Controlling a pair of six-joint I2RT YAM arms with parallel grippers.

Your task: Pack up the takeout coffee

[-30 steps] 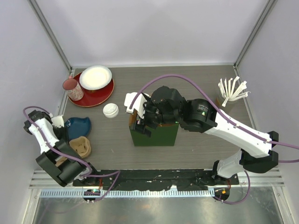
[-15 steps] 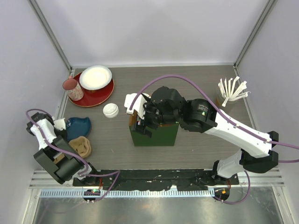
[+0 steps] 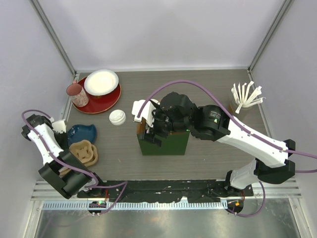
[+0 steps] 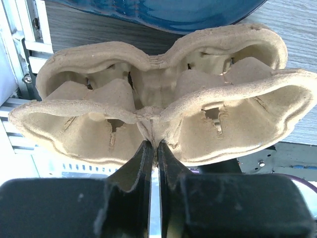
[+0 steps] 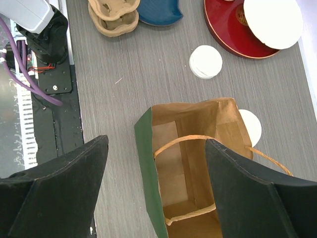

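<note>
The left gripper point(image 4: 153, 144) is shut on the middle rib of a brown pulp cup carrier point(image 4: 158, 109), which sits at the table's near left point(image 3: 83, 152). One takeout coffee point(image 3: 118, 117) stands on the table left of the green paper bag point(image 3: 163, 143); from above only its white lid point(image 5: 206, 61) shows. A second white lid point(image 5: 250, 127) peeks out past the bag's far corner. The right gripper point(image 5: 156, 140) hangs open over the bag's open mouth point(image 5: 198, 163), and nothing is between its fingers. I see nothing inside the bag.
A red tray point(image 3: 110, 101) at the far left carries a white bowl point(image 3: 101, 82) and a pink mug point(image 3: 77, 94). A blue dish point(image 3: 81, 134) lies just beyond the carrier. A holder of white stirrers point(image 3: 243, 96) stands at the far right. The metal rail runs close in front of the carrier.
The left arm's elbow has swung out to the left. The carrier has shifted slightly away from the rail and now looks tilted. The right arm has stayed still.
</note>
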